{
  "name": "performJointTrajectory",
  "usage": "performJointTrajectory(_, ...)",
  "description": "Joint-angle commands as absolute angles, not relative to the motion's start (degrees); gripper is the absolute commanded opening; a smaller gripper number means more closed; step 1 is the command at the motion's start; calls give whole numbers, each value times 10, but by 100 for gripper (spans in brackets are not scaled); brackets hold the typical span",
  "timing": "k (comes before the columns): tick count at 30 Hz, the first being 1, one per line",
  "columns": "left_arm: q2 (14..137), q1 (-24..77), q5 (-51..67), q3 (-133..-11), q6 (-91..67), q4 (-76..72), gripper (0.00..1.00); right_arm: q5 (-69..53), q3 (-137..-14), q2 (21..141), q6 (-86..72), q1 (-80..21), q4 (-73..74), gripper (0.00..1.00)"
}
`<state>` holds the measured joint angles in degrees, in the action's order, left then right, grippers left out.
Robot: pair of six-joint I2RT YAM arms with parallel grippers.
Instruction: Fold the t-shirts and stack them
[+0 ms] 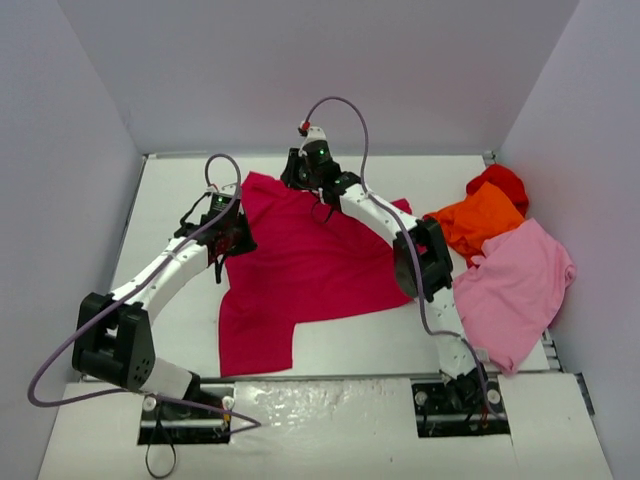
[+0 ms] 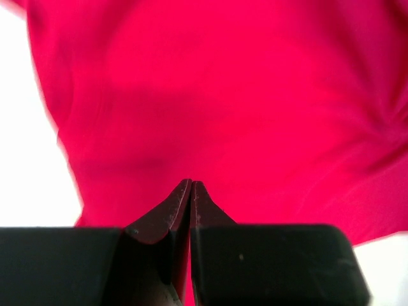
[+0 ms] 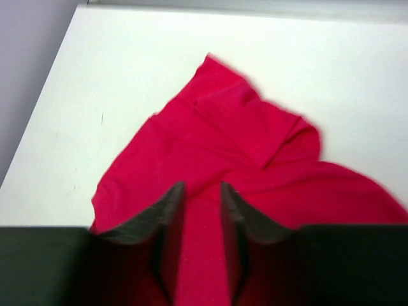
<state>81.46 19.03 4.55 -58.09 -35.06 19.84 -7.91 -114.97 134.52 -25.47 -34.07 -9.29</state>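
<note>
The crimson-magenta t-shirt (image 1: 300,270) lies spread on the white table, its lower left part hanging toward the front edge. My left gripper (image 1: 228,240) is at the shirt's left edge. In the left wrist view its tips (image 2: 192,185) are pressed together over the cloth (image 2: 223,95), which fills most of the frame. My right gripper (image 1: 322,207) is at the shirt's far edge. In the right wrist view its jaws (image 3: 202,188) stand a little apart with a strip of the cloth (image 3: 255,146) between them, a sleeve folded over beyond.
A light pink shirt (image 1: 515,285), an orange shirt (image 1: 480,220) and a bright red shirt (image 1: 500,182) lie piled at the right side of the table. White walls enclose the table on the left, back and right.
</note>
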Motion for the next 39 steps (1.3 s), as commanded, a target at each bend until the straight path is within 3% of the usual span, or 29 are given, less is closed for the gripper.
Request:
performJointTrajectory(1, 895, 193, 36, -712, -324, 168, 0, 58, -1190, 1259, -211, -331, 80, 9)
performJointTrajectory(3, 956, 193, 50, -755, -322, 156, 0, 106, -1137, 1239, -213, -329, 110, 0)
performJointTrajectory(13, 1162, 188, 61, -884, -305, 170, 0, 76, -1066, 1278, -218, -292, 126, 0)
performJointTrajectory(23, 1179, 188, 52, -840, -323, 144, 0, 78, -999, 1293, -220, -296, 125, 0)
performJointTrajectory(39, 1080, 205, 80, -632, -375, 93, 0, 112, -764, 1190, -245, -326, 97, 0)
